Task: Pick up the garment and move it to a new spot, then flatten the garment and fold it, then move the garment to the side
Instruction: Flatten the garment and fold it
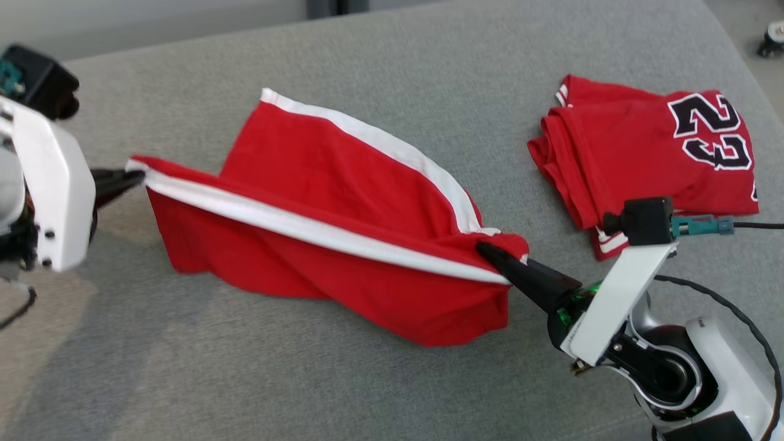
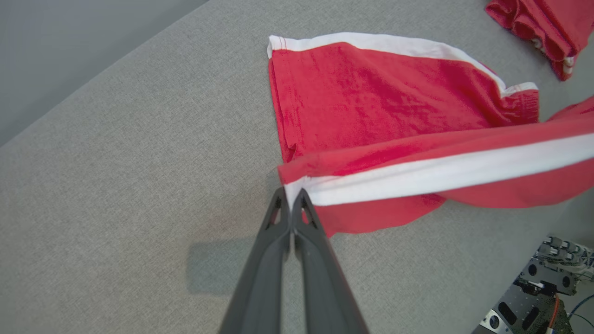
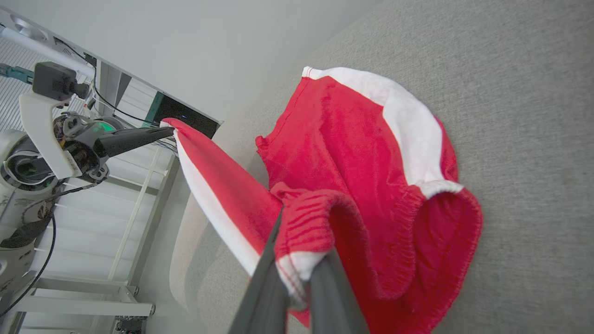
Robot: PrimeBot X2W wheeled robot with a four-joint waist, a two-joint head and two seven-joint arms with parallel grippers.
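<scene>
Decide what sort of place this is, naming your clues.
Probably a robotics lab: a grey fabric-covered work surface, a white metal rack beside it, and exposed electronics on a metal base.

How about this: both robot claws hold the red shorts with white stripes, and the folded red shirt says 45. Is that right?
No: the folded red shirt says 23, in the head view. The left gripper and right gripper do both hold the red shorts with white stripes.

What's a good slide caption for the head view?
Left gripper and right gripper stretch red shorts across gray surface, folded jersey nearby.
</scene>
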